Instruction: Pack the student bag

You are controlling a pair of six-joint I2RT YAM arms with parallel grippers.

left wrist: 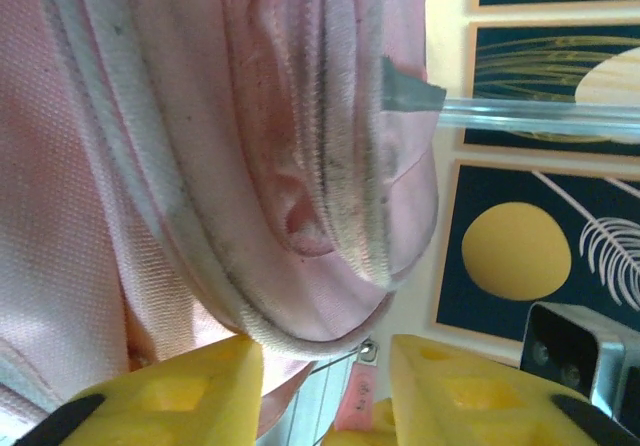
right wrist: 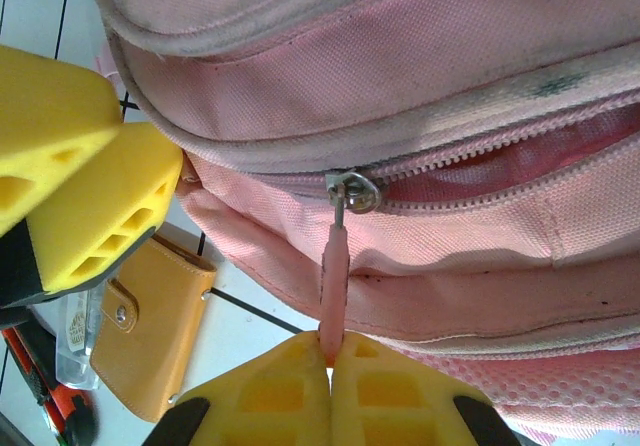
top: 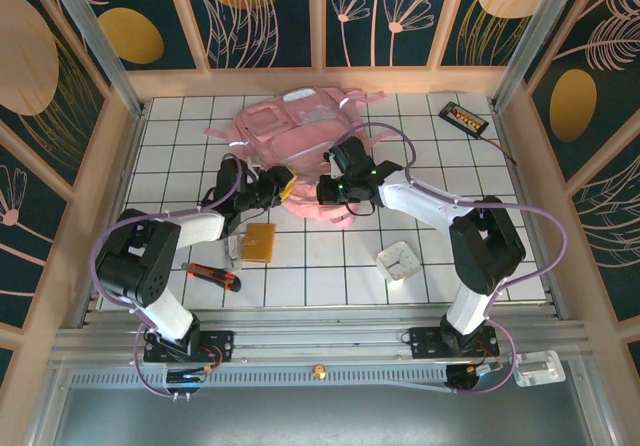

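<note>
Large pink fabric backpack (top: pixel 290 131) lies back-centre on white tiled table (top: pixel 440 176), right gripper (right wrist: pixel 330 351) pinched on its pink zipper pull tab (right wrist: pixel 333 276), left gripper (left wrist: pixel 325 354) fingers partly apart at the bag's edge, grip unclear

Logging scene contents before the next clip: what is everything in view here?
student bag: one, pink, far middle of table, zip partly open
wallet: one, tan, near the left arm
clear item: one, transparent, beside the wallet
utility knife: one, orange and black, near left
white square item: one, white, near right
black device: one, black and orange, far right corner
table: one, white gridded
left claw: one, yellow fingers, at the bag's edge, grip unclear
right claw: one, yellow fingers, shut on the zip pull
</note>
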